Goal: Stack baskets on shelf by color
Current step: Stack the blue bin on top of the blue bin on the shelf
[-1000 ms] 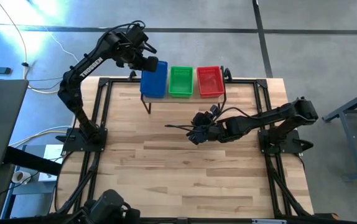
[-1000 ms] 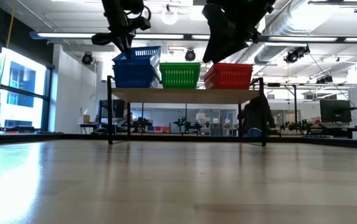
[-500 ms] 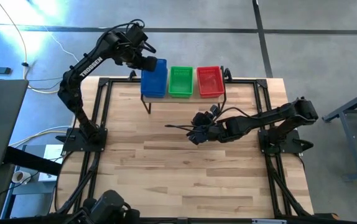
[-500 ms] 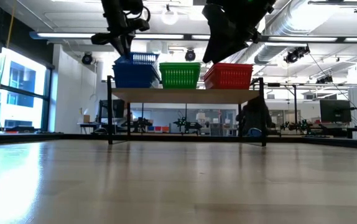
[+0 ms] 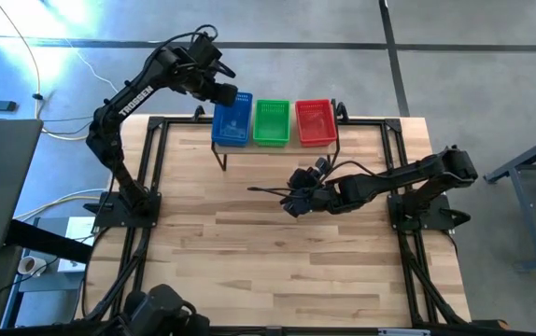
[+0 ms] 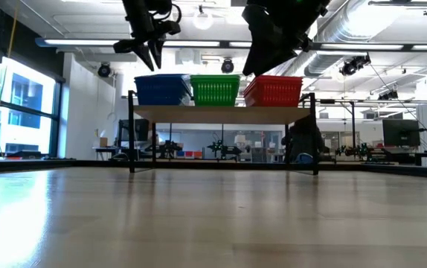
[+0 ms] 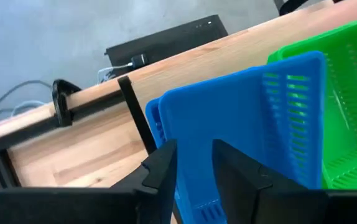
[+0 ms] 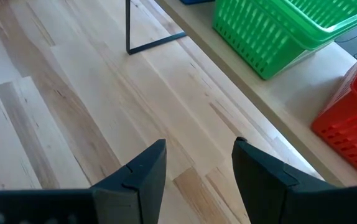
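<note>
Three colour stacks sit in a row on the shelf (image 5: 249, 149): blue (image 5: 232, 119), green (image 5: 271, 121), red (image 5: 315, 122).

I have the left gripper (image 6: 152, 50) just above the far left end of the blue stack, fingers parted to a narrow gap and holding nothing; in the left wrist view the blue rim lies right in front of the fingertips (image 7: 166, 163). To finish this release cleanly I want to lift straight up and away from the rim, so a finger doesn't snag the mesh and drag the stack askew. I keep the right gripper (image 5: 296, 200) partly open and empty, low over the tabletop (image 5: 277, 261) in front of the shelf.
</note>
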